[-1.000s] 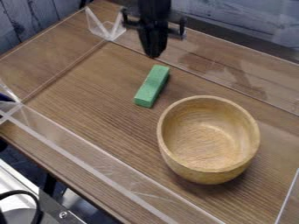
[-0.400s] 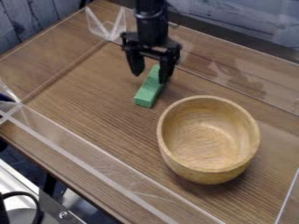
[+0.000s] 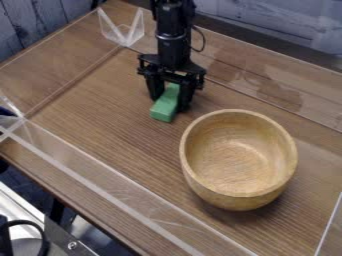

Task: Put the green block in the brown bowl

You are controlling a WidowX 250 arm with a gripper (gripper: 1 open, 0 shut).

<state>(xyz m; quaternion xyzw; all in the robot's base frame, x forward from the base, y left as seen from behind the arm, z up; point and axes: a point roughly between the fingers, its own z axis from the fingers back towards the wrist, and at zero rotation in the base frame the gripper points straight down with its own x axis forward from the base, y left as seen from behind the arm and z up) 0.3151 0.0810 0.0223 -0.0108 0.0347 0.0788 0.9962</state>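
Green block and bowl setting: the wooden table [image 3: 80,110] carries everything, with a clear plastic wall [image 3: 80,175] standing along its near edge.
Brown bowl: the brown bowl [image 3: 238,157] sits upright at the right of the table, round, thick-rimmed, light wood with visible grain; nothing lies inside it, and it is in the same place as in the two earlier frames.
Arm: the black arm [image 3: 170,30] comes down from the top of the view, pointing straight at the table; a second ago it hung higher, above the far end of the block, and it has since sunk to the block's level.
Gripper: the gripper [image 3: 171,90] has its two black fingers [image 3: 151,85] apart, one on each long side of the block's far half (whether the pads already touch the green I cannot tell); a second ago the fingers stood together, then they spread wide just above the block, and now they stand lower and a little narrower.
Green block: the green block [image 3: 166,104] lies flat on the table, left of the bowl and near its rim without touching it, its near end poking out below the fingers; it has shifted slightly to the left from where it lay earlier.
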